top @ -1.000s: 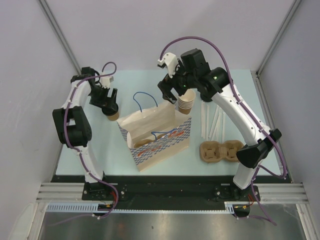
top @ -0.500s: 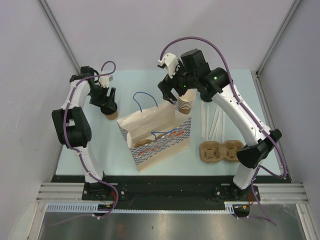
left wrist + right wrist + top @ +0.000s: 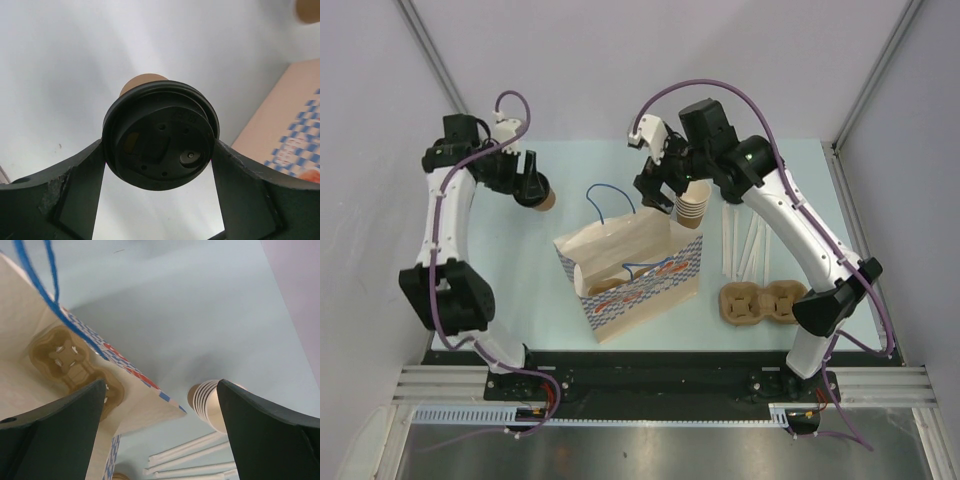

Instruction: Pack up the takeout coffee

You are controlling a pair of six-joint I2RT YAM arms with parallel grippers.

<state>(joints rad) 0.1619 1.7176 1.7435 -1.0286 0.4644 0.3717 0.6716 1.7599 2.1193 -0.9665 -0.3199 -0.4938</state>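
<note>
Top view, left gripper (image 3: 532, 187): clenched on the takeout coffee (image 3: 546, 201), whose tan body sticks out past the fingertips on the side nearer the paper bag (image 3: 630, 265).
Top view, right gripper (image 3: 658, 192): over the bag's far rim, with the stack of lidless cups (image 3: 692, 208) just beside its jaws.
Top view, table (image 3: 520, 300): the coffee is well apart from the right jaws; a cup carrier (image 3: 760, 303) and wooden sticks (image 3: 745, 245) lie on the right arm's side.
Left wrist view, lid: the round black lid faces the camera and fills the gap between the jaws.
Left wrist view, fingers (image 3: 75, 192): one presses each side of the lid's rim; the cup's body shows beyond the lid.
Right wrist view, jaws: spread wide and released, nothing between them.
Right wrist view, fingers (image 3: 55, 432): the bag's open mouth, its blue handle (image 3: 40, 290) and a second carrier (image 3: 75, 362) inside sit by the left jaw; the stacked cups lie close to the right jaw.
</note>
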